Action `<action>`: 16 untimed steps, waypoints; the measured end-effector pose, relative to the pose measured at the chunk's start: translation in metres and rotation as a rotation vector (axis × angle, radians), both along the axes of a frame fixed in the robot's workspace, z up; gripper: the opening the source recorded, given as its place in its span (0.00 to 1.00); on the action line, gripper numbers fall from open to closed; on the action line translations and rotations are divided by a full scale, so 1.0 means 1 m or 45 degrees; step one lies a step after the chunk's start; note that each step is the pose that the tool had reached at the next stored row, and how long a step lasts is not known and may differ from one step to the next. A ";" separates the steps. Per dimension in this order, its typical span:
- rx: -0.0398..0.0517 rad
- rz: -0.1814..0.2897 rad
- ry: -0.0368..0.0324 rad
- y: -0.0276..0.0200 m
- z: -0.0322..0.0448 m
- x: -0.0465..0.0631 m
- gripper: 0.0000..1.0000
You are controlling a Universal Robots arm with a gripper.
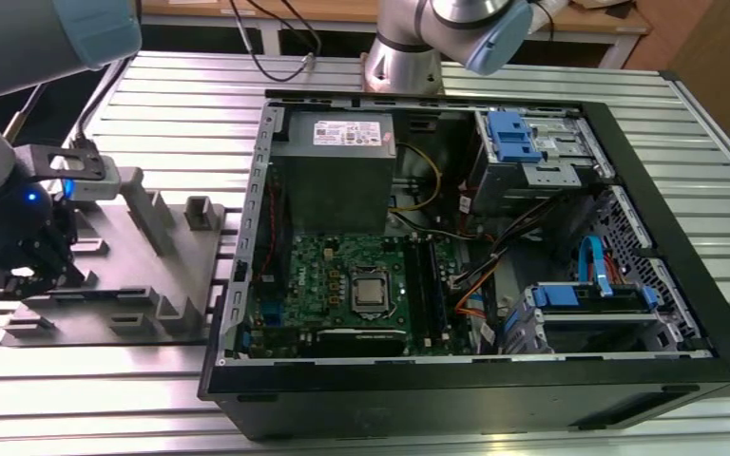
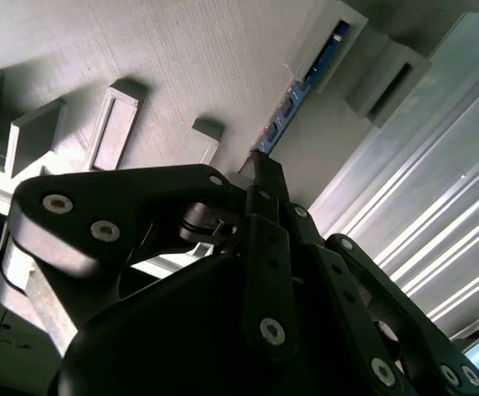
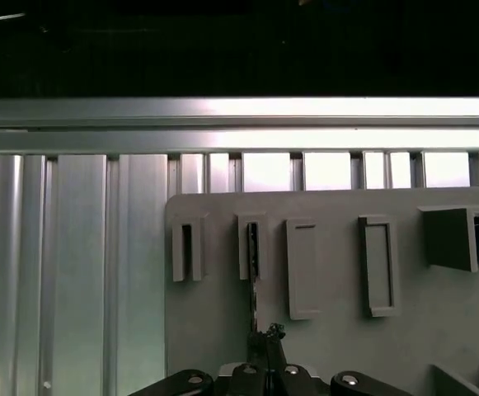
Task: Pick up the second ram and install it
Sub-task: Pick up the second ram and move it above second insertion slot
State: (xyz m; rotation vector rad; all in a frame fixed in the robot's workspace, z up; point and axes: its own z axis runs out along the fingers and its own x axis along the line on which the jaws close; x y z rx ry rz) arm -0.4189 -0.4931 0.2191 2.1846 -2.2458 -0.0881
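Observation:
The second ram (image 2: 299,92) is a thin blue-green stick standing on edge in a narrow holder of the grey fixture plate (image 1: 130,271). In the first wrist view the second ram (image 3: 254,276) appears edge-on, running from its holder down to my fingertips. My gripper (image 3: 268,337) has its black fingers drawn together on the near end of the stick. In the second wrist view the gripper (image 2: 264,177) meets the stick's lower end. In the exterior view the gripper (image 1: 16,277) hangs low over the fixture's near corner, at the exterior view's left.
An open black computer case (image 1: 669,285) lies at the exterior view's right of the fixture, with the motherboard (image 1: 334,285) and long black slot rails (image 1: 426,285) inside. Cables and blue drive bays crowd its far side. Other upright holders (image 1: 156,214) stand on the fixture. Everything rests on a ribbed aluminium table (image 3: 74,264).

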 end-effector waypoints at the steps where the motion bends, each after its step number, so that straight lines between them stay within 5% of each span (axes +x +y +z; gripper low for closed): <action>1: 0.003 0.003 -0.0001 -0.0003 -0.0003 0.000 0.07; 16: 0.005 0.052 -0.0001 -0.0033 -0.0056 0.000 0.07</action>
